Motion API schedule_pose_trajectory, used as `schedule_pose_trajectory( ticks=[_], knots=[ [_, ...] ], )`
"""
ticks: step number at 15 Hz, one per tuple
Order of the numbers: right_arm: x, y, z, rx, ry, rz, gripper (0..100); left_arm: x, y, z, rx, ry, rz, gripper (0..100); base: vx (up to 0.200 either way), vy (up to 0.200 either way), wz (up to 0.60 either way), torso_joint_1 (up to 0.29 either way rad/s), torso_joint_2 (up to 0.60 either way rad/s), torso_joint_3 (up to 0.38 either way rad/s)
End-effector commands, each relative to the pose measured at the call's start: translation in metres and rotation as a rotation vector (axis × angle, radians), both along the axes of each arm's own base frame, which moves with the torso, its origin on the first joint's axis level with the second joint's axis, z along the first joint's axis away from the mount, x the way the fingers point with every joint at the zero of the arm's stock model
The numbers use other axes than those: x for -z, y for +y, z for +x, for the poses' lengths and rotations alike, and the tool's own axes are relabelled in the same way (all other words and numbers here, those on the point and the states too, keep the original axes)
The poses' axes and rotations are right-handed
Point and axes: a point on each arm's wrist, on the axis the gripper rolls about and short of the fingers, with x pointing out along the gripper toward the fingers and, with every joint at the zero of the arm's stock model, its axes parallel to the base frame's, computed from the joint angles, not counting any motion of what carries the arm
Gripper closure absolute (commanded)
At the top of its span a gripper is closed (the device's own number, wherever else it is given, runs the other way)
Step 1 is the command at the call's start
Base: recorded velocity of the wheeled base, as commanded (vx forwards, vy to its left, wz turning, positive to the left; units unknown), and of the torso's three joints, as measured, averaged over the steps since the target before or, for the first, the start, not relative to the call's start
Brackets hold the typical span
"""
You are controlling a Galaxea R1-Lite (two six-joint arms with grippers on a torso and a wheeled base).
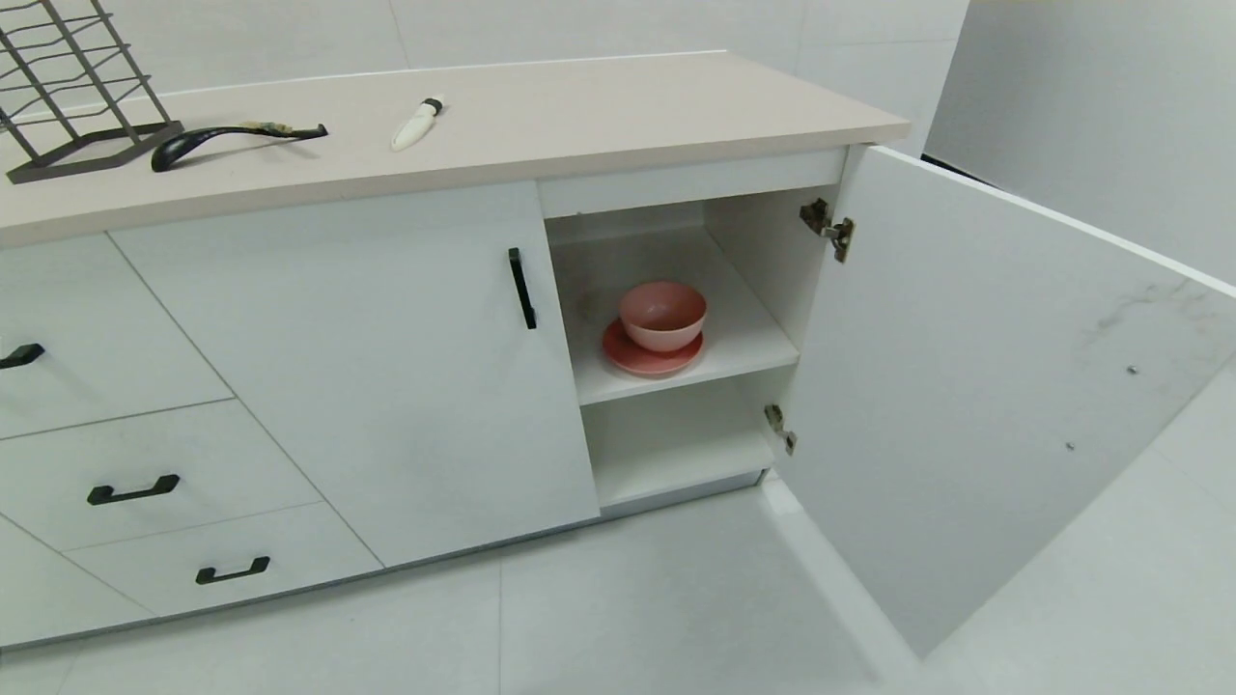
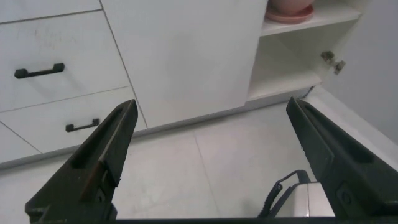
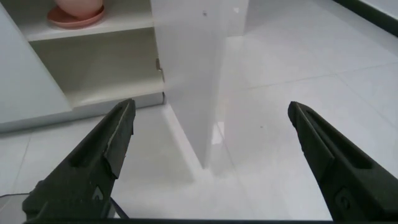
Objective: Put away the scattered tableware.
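A pink bowl (image 1: 662, 314) sits on a pink plate (image 1: 652, 355) on the upper shelf of the open cabinet (image 1: 744, 338). The bowl (image 2: 289, 6) and plate (image 2: 292, 17) show at an edge of the left wrist view; the right wrist view also catches the bowl (image 3: 78, 7) and plate (image 3: 74, 18). On the countertop (image 1: 579, 116) lie a black ladle (image 1: 232, 137) and a white-handled utensil (image 1: 417, 123). My left gripper (image 2: 211, 118) hangs open above the floor before the cabinet. My right gripper (image 3: 211, 121) is open too, low beside the open door (image 3: 186, 68).
The cabinet door (image 1: 985, 386) stands swung wide open to the right, its edge near the floor. A black wire rack (image 1: 68, 87) stands at the counter's far left. Drawers with black handles (image 1: 133, 490) fill the left side. Tiled floor (image 1: 628, 618) lies in front.
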Motion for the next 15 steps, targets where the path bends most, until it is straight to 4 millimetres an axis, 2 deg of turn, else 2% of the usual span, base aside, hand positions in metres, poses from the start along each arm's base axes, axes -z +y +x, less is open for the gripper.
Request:
schedule_pose_trajectory(
  ticks=[1, 10, 13, 15],
  knots=[
    [0.0001, 0.0, 0.0003, -0.001, 0.005, 0.0, 0, -0.0001, 0.0, 0.0001, -0.001, 0.001, 0.001, 0, -0.2, -0.2, 0.0, -0.002, 0.0, 0.002],
    [0.0001, 0.0007, 0.0003, -0.03, 0.005, 0.006, 0, -0.0002, 0.0, 0.0001, -0.001, -0.001, -0.002, 0, 0.0, -0.2, 0.0, 0.002, 0.0, 0.002],
    [0.0001, 0.0007, 0.0003, -0.03, 0.005, 0.009, 0, -0.0002, 0.0, 0.0001, -0.001, -0.001, -0.004, 0, 0.2, -0.2, 0.0, 0.001, 0.01, 0.004],
    [0.0001, 0.0007, 0.0003, -0.03, 0.005, 0.009, 0, 0.0003, 0.0, 0.0002, -0.001, 0.002, -0.005, 0, 0.0, 0.0, 0.0, 0.0, 0.0, 0.0]
  ],
)
